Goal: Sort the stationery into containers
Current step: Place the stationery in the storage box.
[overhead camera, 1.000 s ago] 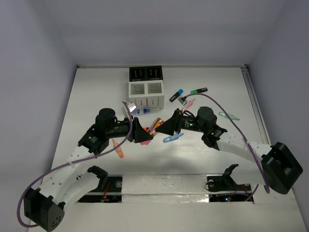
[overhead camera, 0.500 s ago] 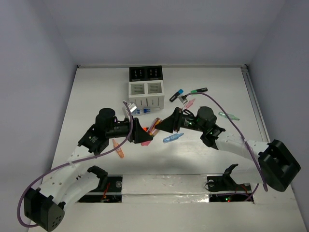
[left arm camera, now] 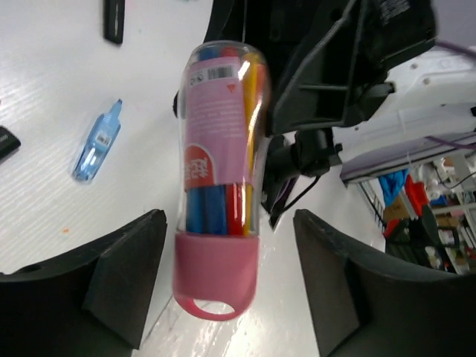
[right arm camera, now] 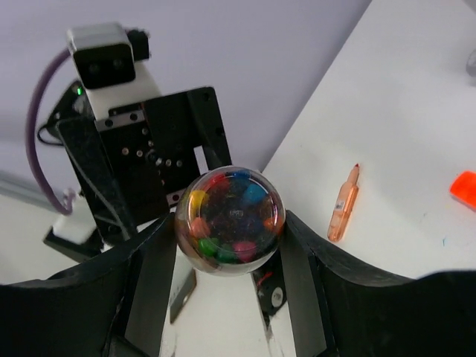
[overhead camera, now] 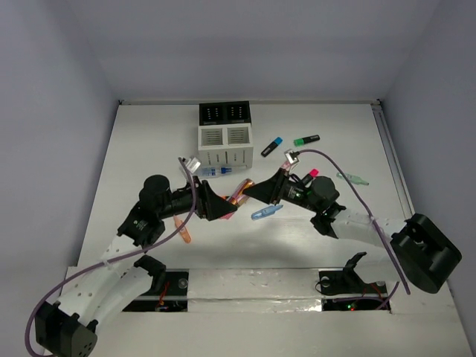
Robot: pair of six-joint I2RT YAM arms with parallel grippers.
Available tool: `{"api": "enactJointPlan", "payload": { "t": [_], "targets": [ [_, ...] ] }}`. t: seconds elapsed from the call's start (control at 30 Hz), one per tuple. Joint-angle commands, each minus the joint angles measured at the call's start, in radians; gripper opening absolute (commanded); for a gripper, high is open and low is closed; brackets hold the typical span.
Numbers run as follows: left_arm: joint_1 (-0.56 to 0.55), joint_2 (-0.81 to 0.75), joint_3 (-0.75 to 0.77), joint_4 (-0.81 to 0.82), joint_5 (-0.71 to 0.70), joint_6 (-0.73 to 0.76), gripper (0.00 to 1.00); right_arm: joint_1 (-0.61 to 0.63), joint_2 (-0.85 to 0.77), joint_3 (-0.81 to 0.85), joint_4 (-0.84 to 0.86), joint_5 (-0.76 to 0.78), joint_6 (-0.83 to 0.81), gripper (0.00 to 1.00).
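Note:
A clear tube of coloured pens with a pink cap (overhead camera: 239, 194) hangs in the air between my two grippers. My right gripper (overhead camera: 255, 191) is shut on its clear end, both fingers pressing its sides in the right wrist view (right arm camera: 229, 223). My left gripper (overhead camera: 222, 210) is open around the pink cap (left arm camera: 216, 279) and its fingers (left arm camera: 123, 271) stand apart from the cap on both sides. The containers (overhead camera: 225, 135), two white cups in front and two black cups behind, stand at the back centre.
Loose on the table are a blue-capped highlighter (overhead camera: 272, 146), a green-capped one (overhead camera: 306, 140), a pink-capped one (overhead camera: 309, 174), a pale green pen (overhead camera: 352, 178), a blue pen (overhead camera: 266, 213), an orange pen (overhead camera: 182, 230) and a blue item (overhead camera: 216, 172) by the white cups.
Both arms have risen slightly. The tube stays between the grippers. The pink-capped highlighter now shows behind the right arm.

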State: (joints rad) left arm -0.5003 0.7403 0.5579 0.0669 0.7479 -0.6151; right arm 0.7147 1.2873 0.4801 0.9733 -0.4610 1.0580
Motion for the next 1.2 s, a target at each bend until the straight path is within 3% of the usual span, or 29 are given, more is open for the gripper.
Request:
{"api": "enactJointPlan", "payload": {
  "t": [0.0, 0.03, 0.33, 0.7, 0.8, 0.93, 1.1, 1.17],
  "targets": [
    [-0.003, -0.091, -0.062, 0.213, -0.085, -0.139, 0.7, 0.005, -0.037, -0.02, 0.221, 0.133, 0.092, 0.22],
    [-0.003, -0.128, -0.076, 0.23, -0.103, -0.161, 0.76, 0.005, -0.039, -0.029, 0.232, 0.156, 0.103, 0.21],
    [-0.003, -0.167, -0.17, 0.361, -0.147, -0.29, 0.79, 0.005, -0.006, -0.066, 0.324, 0.234, 0.188, 0.19],
    [-0.003, -0.099, -0.236, 0.546, -0.156, -0.365, 0.7, 0.014, 0.096, -0.06, 0.421, 0.214, 0.241, 0.19],
    [-0.003, -0.085, -0.25, 0.609, -0.16, -0.39, 0.65, 0.023, 0.112, -0.06, 0.432, 0.214, 0.244, 0.19],
    [-0.003, -0.041, -0.257, 0.66, -0.145, -0.416, 0.44, 0.023, 0.129, -0.069, 0.459, 0.223, 0.254, 0.19],
    [-0.012, -0.028, -0.265, 0.665, -0.134, -0.42, 0.39, 0.023, 0.144, -0.075, 0.476, 0.228, 0.26, 0.18],
    [-0.012, -0.032, -0.263, 0.654, -0.134, -0.416, 0.17, 0.023, 0.153, -0.074, 0.481, 0.223, 0.263, 0.19]
  ]
}}
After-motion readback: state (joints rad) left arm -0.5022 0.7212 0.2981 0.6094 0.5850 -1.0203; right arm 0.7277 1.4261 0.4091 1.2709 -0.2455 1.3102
